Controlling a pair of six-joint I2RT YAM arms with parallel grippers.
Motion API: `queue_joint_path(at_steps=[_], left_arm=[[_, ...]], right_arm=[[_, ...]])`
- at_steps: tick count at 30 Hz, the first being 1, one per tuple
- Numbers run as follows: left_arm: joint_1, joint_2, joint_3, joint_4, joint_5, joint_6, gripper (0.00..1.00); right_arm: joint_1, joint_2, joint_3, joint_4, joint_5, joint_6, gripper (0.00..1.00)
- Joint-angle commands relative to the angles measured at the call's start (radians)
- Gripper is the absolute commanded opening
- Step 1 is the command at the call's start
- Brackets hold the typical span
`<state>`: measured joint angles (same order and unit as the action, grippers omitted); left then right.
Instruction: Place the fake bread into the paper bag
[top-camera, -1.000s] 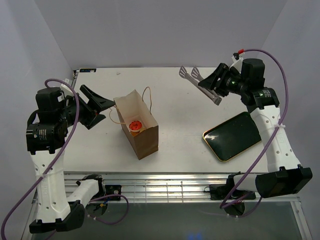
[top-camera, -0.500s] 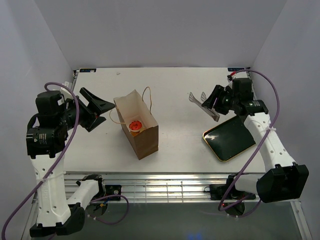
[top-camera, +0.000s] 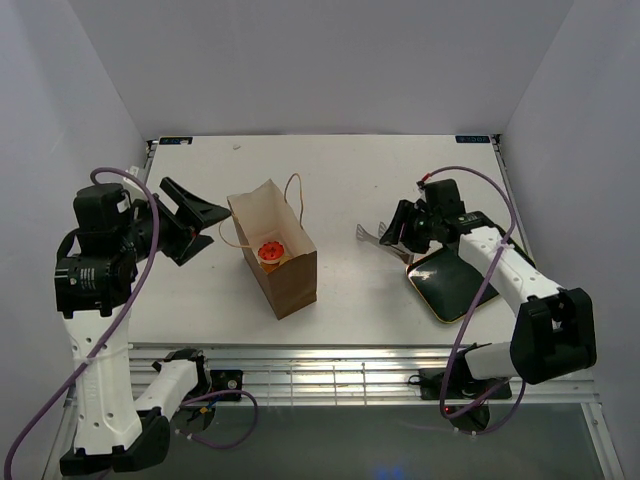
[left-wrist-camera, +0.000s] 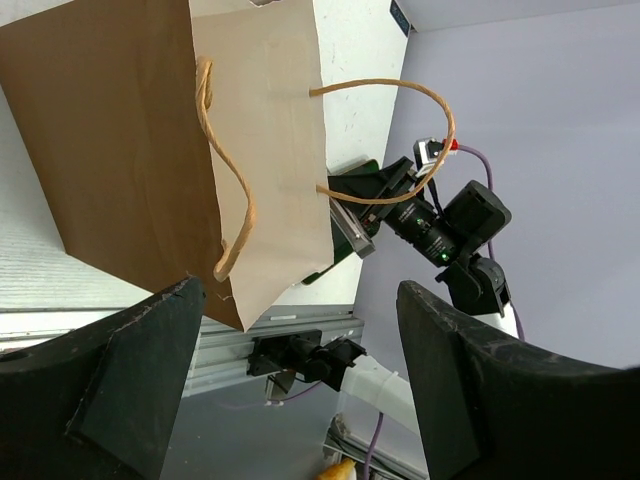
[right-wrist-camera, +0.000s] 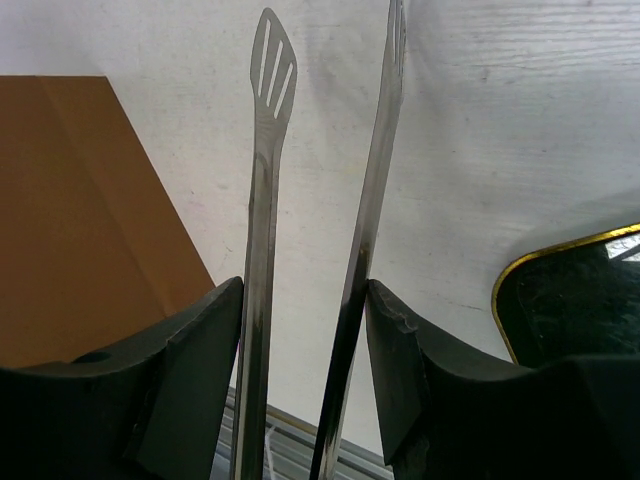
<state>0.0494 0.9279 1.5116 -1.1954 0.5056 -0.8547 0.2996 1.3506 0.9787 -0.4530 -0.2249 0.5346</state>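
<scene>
In the top view, the left claw (top-camera: 210, 222) is seen with its jaws spread wide and nothing between them. It is held above the worktop (top-camera: 350, 170) and aimed at the bag (top-camera: 290, 275). The right claw (top-camera: 403, 228) is clamped on tongs (top-camera: 372, 234), whose tips are pointed left, towards the bag. The bag is stood upright with its mouth up, and the long side of the mouth runs from far left to near right. The bread (top-camera: 269, 251) is seen inside it, a red-frosted donut uppermost. The bag is set between the two claws, near the left one and farther from the right. A tray (top-camera: 460, 285) lies just beside the right claw.

In the left wrist view, the fingers (left-wrist-camera: 120, 380) are shown wide apart with nothing gripped. The bag's brown face and a paler side are seen ahead, and its handles (left-wrist-camera: 235, 200) hang loose. Whether the bag is touched cannot be told.

In the right wrist view, the fingers (right-wrist-camera: 190, 380) are pressed against the outer sides of the tongs' two arms, which run straight ahead. The bag is seen ahead on the left and the gold-rimmed tray on the right.
</scene>
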Motion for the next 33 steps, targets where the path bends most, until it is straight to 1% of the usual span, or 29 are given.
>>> queue_joint_path(at_steps=[1, 6, 18, 22, 29, 33], left_arm=[[0.004, 0.009, 0.002, 0.022, 0.008, 0.002, 0.88], [0.004, 0.023, 0.019, 0.020, 0.005, 0.011, 0.88], [0.004, 0.020, -0.021, 0.048, 0.008, -0.001, 0.88], [0.004, 0.015, -0.028, 0.053, 0.010, -0.006, 0.88], [0.006, -0.001, -0.027, 0.051, 0.011, -0.012, 0.88], [0.004, -0.008, -0.024, 0.046, 0.013, -0.014, 0.88]], right_arm=[[0.041, 0.028, -0.021, 0.089, 0.030, 0.036, 0.57], [0.064, 0.059, -0.087, 0.140, 0.010, 0.061, 0.58], [0.110, 0.122, -0.147, 0.154, -0.005, 0.064, 0.59], [0.119, 0.140, -0.158, 0.155, -0.022, 0.053, 0.59], [0.125, 0.139, -0.149, 0.140, -0.004, 0.022, 0.60], [0.127, 0.116, -0.144, 0.134, 0.002, 0.002, 0.60]])
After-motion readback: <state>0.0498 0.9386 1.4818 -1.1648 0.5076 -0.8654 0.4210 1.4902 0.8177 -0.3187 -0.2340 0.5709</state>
